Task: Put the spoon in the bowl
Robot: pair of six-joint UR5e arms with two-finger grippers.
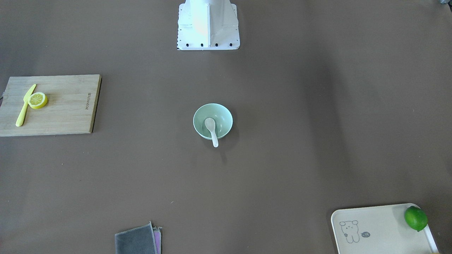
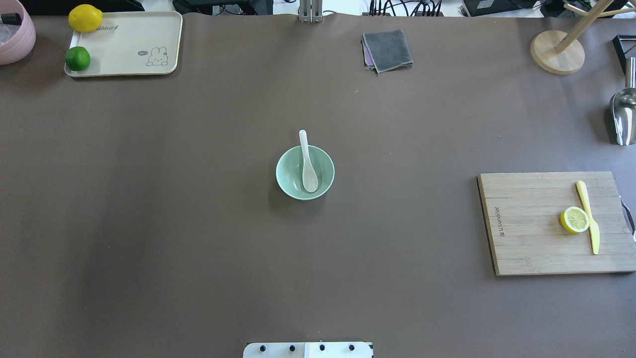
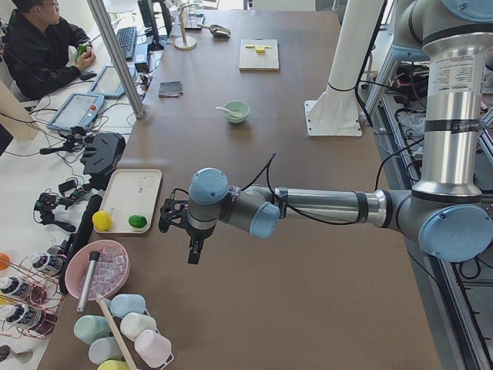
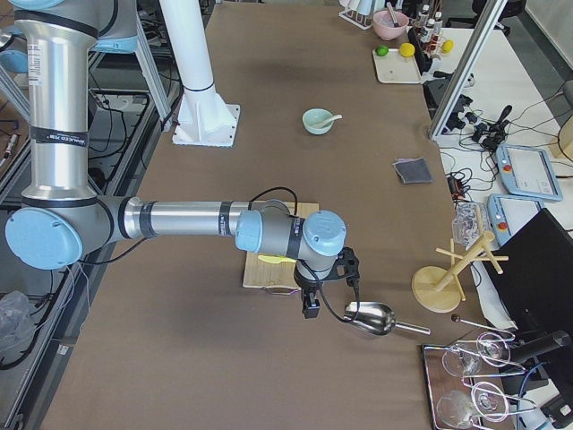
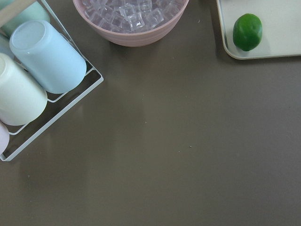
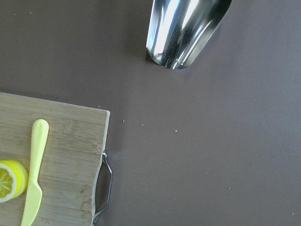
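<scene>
The pale mint-green bowl (image 2: pixel 285 180) stands at the middle of the table. The white spoon (image 2: pixel 307 166) lies in it, scoop down inside and handle resting over the far rim. Both also show in the front view, the bowl (image 1: pixel 198 113) and the spoon (image 1: pixel 212 129). My left gripper (image 3: pixel 194 253) hangs far off at the left end of the table, near the tray. My right gripper (image 4: pixel 311 309) hangs at the right end, beside the cutting board. Both show only in the side views, and both are open.
A wooden cutting board (image 2: pixel 536 238) holds a lemon half (image 2: pixel 575 220) and a yellow knife (image 2: pixel 589 216). A cream tray (image 2: pixel 134 35) holds a lime (image 2: pixel 77 58) and a lemon (image 2: pixel 85 18). A grey cloth (image 2: pixel 387 49), a metal scoop (image 2: pixel 623 115) and a pink ice bowl (image 5: pixel 131 21) stand at the edges.
</scene>
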